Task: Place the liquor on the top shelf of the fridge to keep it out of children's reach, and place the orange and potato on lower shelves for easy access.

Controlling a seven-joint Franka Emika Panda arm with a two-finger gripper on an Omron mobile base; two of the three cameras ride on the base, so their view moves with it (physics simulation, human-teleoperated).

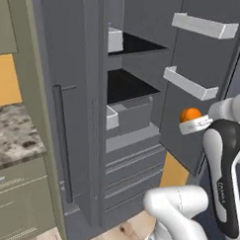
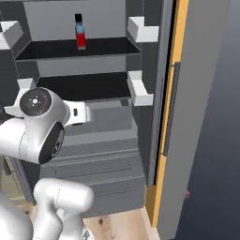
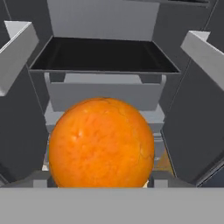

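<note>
Fridge (image 1: 87,115) taken as landmark. Left base view is set behind the arm, left of the fridge opening, aimed forward and down across the shelves toward the open door's white bins (image 1: 190,83). Right base view is set right of the opening, aimed in at the same shelves; liquor (image 2: 80,32) is seen on the top shelf (image 2: 70,48). Hand view is aimed straight into the fridge, close, with the orange (image 3: 101,142) nearest the lens. Interior shelves are shared by all three.
</note>
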